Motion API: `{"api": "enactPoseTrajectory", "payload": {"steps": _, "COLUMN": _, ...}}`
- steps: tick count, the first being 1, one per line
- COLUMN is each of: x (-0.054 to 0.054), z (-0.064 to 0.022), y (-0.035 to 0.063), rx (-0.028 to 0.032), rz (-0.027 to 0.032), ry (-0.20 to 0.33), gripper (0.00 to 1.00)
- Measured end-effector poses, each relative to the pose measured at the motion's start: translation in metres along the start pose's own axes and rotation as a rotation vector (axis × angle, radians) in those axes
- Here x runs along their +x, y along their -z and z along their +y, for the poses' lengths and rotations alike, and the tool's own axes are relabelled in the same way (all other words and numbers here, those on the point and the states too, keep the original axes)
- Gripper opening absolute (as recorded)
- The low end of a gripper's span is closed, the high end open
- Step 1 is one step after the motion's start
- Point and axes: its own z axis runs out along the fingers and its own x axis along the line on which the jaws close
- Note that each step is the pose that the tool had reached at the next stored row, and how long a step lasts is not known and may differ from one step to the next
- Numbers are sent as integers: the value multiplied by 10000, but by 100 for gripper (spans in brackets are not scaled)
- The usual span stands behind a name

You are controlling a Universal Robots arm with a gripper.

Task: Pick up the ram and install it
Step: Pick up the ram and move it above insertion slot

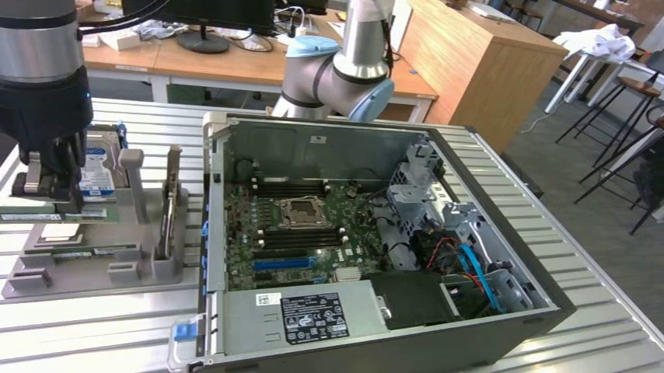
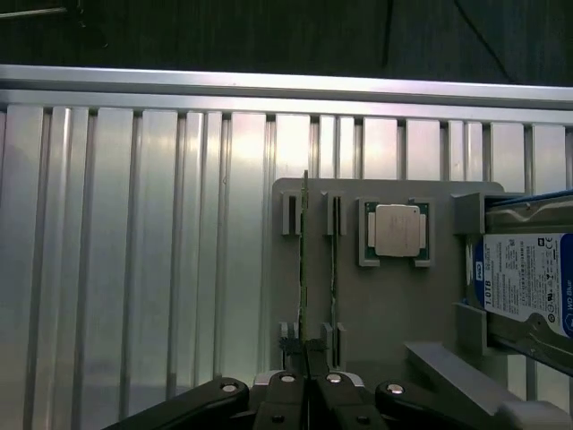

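One stick is in hand. We find the gripper (image 1: 52,198) clenched on the ram (image 1: 42,216), which hangs level and on edge just above the grey holder (image 1: 145,268), well to the exterior view's left of the open computer case (image 1: 311,148). From the wrist view we judge the ram lifted out of its slot, since it lies off the line of the vacant posts. On that same side of the case, the holder carries a hard drive (image 1: 99,175), a processor chip (image 1: 62,231) and a second stick (image 1: 78,251) seated in its own slot.

We judge the pick-up done and the installation not begun. Installation calls for the ram to be brought over the case and set square to one of the dark memory slots (image 1: 295,189) beside the processor socket (image 1: 308,212). It must be keyed the right way round and pressed evenly. A board this thin will, we expect, tolerate no skewed push.

Holder and case both stand on a ribbed aluminium table (image 1: 104,326), bright and reflective. Behind the case we see a joint of the arm (image 1: 343,74) and wooden desks (image 1: 477,62). To the exterior view's right of the case stand stools (image 1: 623,93) and a heap of white cloth (image 1: 602,39).
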Motion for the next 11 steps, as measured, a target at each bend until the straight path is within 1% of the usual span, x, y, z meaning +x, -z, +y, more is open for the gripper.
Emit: {"api": "enactPoseTrajectory", "payload": {"steps": 11, "x": -4, "z": -3, "y": 180, "rx": -80, "rz": -1, "ry": -2, "gripper": 11}}
